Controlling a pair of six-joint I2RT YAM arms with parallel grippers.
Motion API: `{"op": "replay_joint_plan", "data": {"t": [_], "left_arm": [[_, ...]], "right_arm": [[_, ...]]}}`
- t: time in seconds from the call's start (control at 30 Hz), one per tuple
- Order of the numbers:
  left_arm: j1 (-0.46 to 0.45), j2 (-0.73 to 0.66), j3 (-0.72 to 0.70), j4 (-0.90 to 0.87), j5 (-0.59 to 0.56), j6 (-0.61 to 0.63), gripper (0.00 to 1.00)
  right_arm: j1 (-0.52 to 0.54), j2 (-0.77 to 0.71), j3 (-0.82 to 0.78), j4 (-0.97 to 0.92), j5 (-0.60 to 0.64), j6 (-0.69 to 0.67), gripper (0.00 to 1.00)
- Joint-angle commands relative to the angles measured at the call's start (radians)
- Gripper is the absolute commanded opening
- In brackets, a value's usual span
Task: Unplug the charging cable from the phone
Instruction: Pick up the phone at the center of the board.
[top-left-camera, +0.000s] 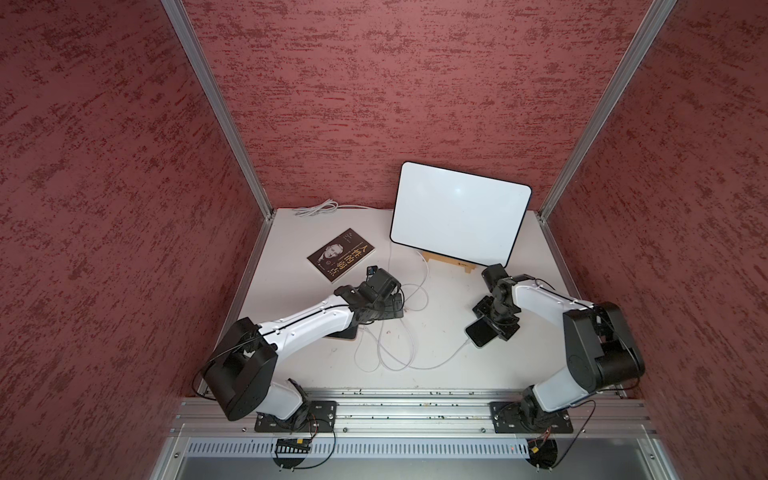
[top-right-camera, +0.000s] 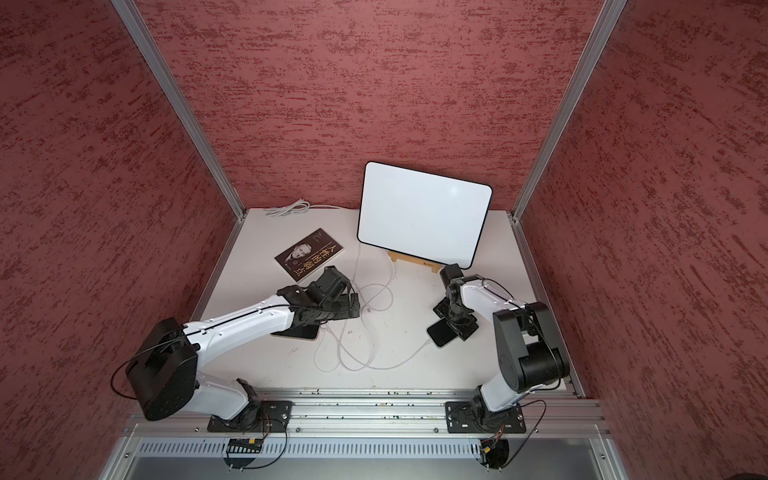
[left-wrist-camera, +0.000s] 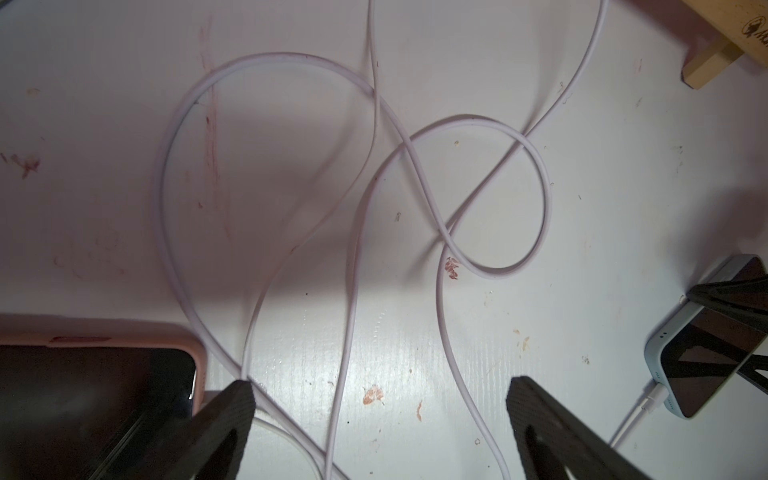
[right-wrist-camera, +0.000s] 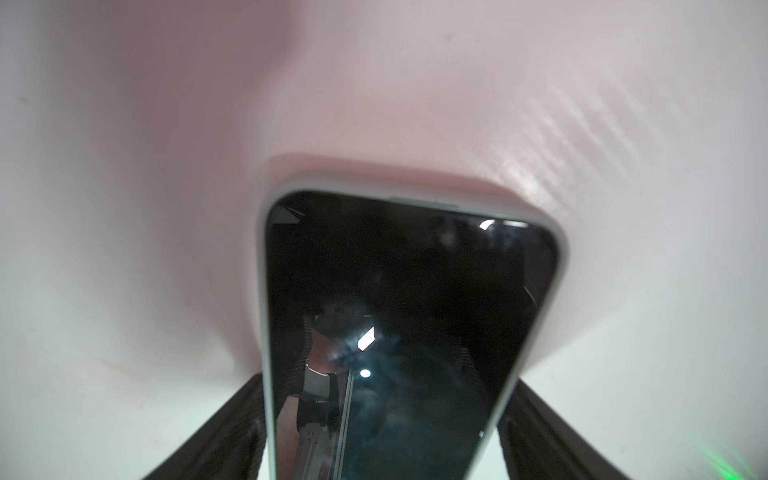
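**Top views:** in both top views the phone (top-left-camera: 482, 332) (top-right-camera: 442, 334) is lying flat on the white table (top-left-camera: 478, 374), R side, w/ the right gripper (top-left-camera: 496, 322) sitting over it. The charging cable (top-left-camera: 457, 350) is running from its near end into loose loops mid-table, and the left gripper (top-left-camera: 395, 307) is hovering above them. A whiteboard (top-left-camera: 459, 212) on a wooden stand (top-left-camera: 451, 262) and a book (top-left-camera: 340, 255) are sitting further back. Red walls are closing in on 3 sides.

**Left wrist:** the left jaws are standing wide apart, holding nothing, beside a second phone (left-wrist-camera: 104, 395) in a pink case. The plug (left-wrist-camera: 656, 391) is sitting in the port. Prob. best to be gripping that stiff plug, not the limp cord.

**Right wrist:** the fingers (right-wrist-camera: 245, 424) are flanking both long edges of the phone; can't tell if they're pressing. The phone is prob. light and slick, and the table is looking smooth and scuffed, so it's likely sliding unless pinned.
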Motion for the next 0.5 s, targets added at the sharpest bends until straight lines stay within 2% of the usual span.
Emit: {"op": "replay_joint_plan", "data": {"t": [0.0,0.27,0.47], "left_arm": [[-0.007,0.007,-0.013,0.018,0.005,-0.009,1.00],[-0.007,0.007,-0.010,0.020,0.008,-0.012,1.00],[-0.007,0.011,0.007,0.014,0.011,-0.009,1.00]], "right_arm": [[0.013,0.012,0.005,0.023,-0.012,0.016,0.79],[0.013,0.012,0.028,0.031,-0.023,0.007,0.61],[0.013,-0.037,0.092,-0.008,-0.014,-0.001,0.59]]}}
